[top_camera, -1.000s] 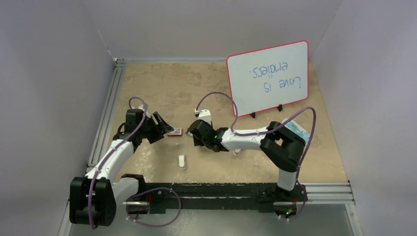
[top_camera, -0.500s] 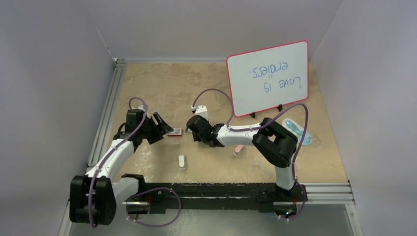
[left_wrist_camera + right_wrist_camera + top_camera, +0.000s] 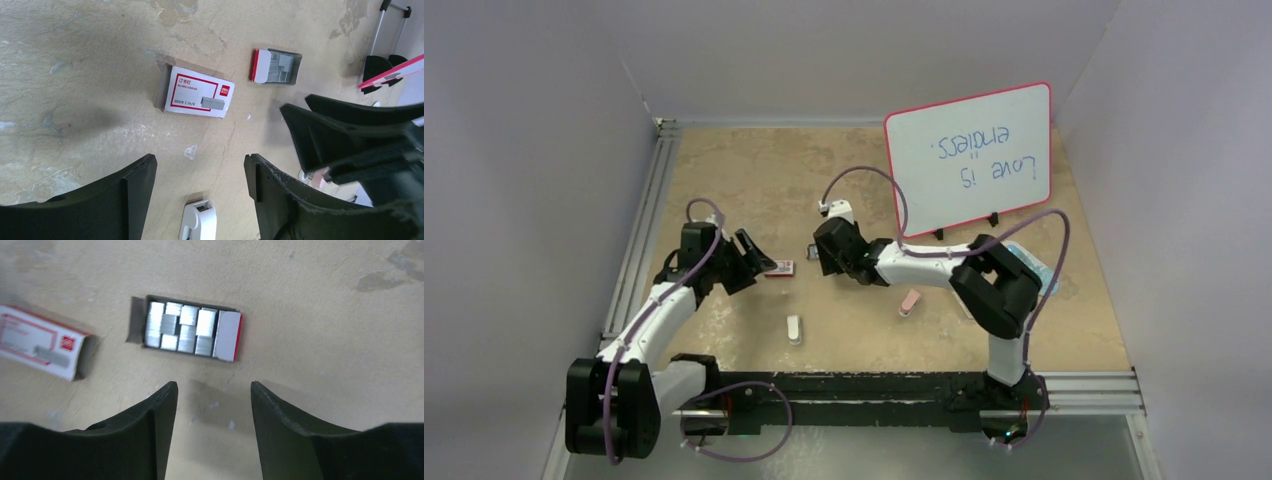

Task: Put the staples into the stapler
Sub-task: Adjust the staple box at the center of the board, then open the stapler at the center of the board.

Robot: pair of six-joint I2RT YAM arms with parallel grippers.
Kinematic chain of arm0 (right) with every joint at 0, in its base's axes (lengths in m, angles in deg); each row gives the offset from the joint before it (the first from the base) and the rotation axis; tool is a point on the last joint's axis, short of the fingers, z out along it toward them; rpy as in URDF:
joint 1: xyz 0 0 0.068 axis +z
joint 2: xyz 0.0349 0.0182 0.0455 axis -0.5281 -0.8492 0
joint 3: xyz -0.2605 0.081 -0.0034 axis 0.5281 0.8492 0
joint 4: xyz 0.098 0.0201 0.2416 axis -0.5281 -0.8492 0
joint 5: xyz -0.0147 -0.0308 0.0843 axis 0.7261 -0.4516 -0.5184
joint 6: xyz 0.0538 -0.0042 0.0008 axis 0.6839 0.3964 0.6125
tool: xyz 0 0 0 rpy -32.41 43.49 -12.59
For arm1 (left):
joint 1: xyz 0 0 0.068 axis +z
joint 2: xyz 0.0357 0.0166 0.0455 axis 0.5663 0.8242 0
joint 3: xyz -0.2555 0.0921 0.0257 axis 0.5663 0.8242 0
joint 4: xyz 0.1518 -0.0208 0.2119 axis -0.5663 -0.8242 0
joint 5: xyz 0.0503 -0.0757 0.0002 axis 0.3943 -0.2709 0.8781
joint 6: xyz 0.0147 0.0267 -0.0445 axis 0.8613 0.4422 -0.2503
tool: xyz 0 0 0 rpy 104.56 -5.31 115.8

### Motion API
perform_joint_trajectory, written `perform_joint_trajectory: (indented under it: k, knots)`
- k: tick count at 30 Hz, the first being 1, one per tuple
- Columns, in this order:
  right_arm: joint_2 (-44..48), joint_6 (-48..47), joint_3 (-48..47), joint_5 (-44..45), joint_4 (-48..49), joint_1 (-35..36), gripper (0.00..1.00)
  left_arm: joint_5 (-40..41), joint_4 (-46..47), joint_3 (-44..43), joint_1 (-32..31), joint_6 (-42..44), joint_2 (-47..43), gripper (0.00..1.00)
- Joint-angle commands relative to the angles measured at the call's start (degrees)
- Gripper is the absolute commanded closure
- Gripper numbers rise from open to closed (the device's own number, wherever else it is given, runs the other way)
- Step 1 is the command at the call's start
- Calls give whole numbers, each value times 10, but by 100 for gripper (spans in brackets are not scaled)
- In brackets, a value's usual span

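The staples (image 3: 182, 330) lie in several short silvery strips, packed side by side in their small grey tray (image 3: 227, 336), which sits flat on the table (image 3: 754, 170) near its middle with its red-edged end turned away from the box. The red-and-white cardboard box (image 3: 195, 92) it belongs to lies just beside it, apart from it and empty at its open end. The right gripper (image 3: 214, 390) is just short of the tray, its two black fingers spread wide with nothing between them — the tray lies ahead of the fingertips, not inside them. The left gripper (image 3: 200, 170) faces it from the other side of the box, also spread and holding nothing. A small white object (image 3: 794, 328) lies on the table nearer the arm bases, below the box. The pink stapler (image 3: 910, 301) rests on its own to the right, under the right arm's forearm and well apart from the staples. Behind it all stands a red-rimmed whiteboard (image 3: 969, 158) with handwriting on it — upside down from the overhead view.
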Motion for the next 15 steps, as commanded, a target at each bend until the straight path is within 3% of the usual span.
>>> perform_joint_trajectory:
  k: [1,8,15]
  knots:
    - [114,27,15,-23,-25,18,40,-5,-9,-32,-3,-1,-34,34]
    - [180,109,34,-48,-74,133,33,17,-51,-61,-3,-1,-72,34]
    - [160,159,32,-17,-100,230,27,60,-95,-120,-3,3,-86,34]
